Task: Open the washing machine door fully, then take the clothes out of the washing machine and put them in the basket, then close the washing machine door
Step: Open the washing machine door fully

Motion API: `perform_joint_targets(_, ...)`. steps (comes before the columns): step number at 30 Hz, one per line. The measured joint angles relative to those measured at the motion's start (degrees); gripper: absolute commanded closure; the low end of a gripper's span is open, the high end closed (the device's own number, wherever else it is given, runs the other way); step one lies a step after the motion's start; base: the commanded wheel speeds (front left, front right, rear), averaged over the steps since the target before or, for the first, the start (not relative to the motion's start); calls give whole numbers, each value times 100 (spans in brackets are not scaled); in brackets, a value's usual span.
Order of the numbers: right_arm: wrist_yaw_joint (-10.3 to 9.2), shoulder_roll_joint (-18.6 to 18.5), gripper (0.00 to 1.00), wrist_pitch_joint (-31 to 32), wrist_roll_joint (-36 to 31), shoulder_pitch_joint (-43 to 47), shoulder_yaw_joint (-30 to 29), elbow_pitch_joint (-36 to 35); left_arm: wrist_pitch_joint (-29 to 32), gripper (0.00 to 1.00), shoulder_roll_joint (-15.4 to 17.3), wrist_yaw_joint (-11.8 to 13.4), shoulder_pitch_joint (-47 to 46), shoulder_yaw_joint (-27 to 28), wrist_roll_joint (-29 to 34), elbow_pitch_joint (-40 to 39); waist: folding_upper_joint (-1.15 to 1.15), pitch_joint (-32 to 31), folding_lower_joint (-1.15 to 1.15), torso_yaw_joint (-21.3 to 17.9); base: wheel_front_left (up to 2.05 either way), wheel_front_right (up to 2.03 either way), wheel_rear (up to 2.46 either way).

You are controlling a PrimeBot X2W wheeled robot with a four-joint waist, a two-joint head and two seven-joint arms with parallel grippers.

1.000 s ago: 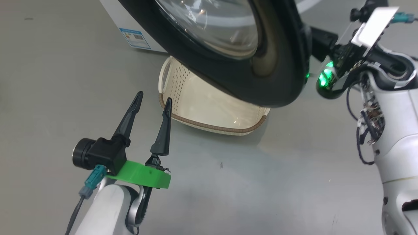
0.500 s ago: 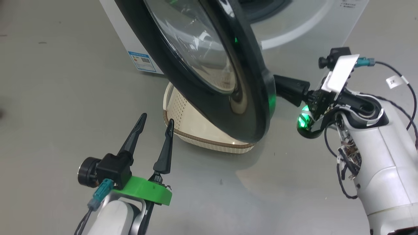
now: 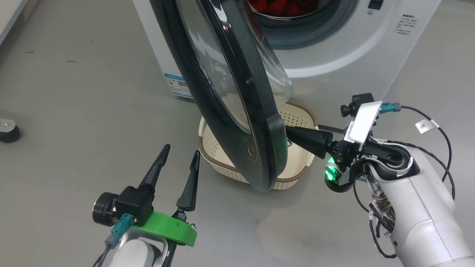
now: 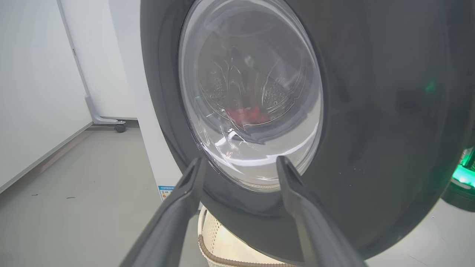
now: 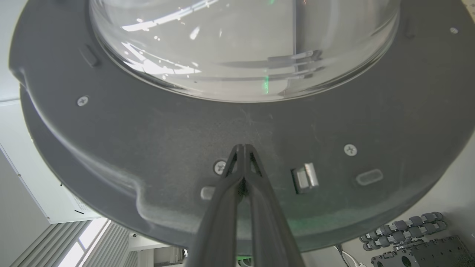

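The washing machine door [image 3: 230,92] stands half open, edge-on to me, its black rim over the cream basket [image 3: 219,163] on the floor. Red clothes [image 3: 282,5] lie in the drum of the white washing machine [image 3: 334,55]. My right gripper [image 3: 288,132] is shut with nothing in it, and its tips rest against the door's inner rim [image 5: 148,129], just below the glass bowl [image 5: 241,48]. My left gripper [image 3: 181,149] hangs open in front of the door's outer face [image 4: 371,111], apart from it. The clothes [image 4: 246,113] also show through the glass.
A blue label [image 3: 178,84] sits low on the machine's side. A black caster [image 3: 7,131] stands on the grey floor at the far left. A white wall [image 4: 37,92] runs along the left side beyond the machine.
The door has swung further from the machine, from facing me to edge-on, with the shut right gripper against its inner side. The head camera has shifted, and the drum and clothes now show. Left gripper unchanged.
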Motion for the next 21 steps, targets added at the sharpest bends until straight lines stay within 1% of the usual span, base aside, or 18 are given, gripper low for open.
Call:
perform_joint_targets(16,31,25,100,-178,88,510,535,-336,0,0,12,32,144,-16,-2,15,0,-263,0,553,0,0,0)
perform_joint_targets(21,31,20,100,-250,261,584,781,-486,0,0,13,38,182,1,-3,21,0,-307,0,700,0,0,0)
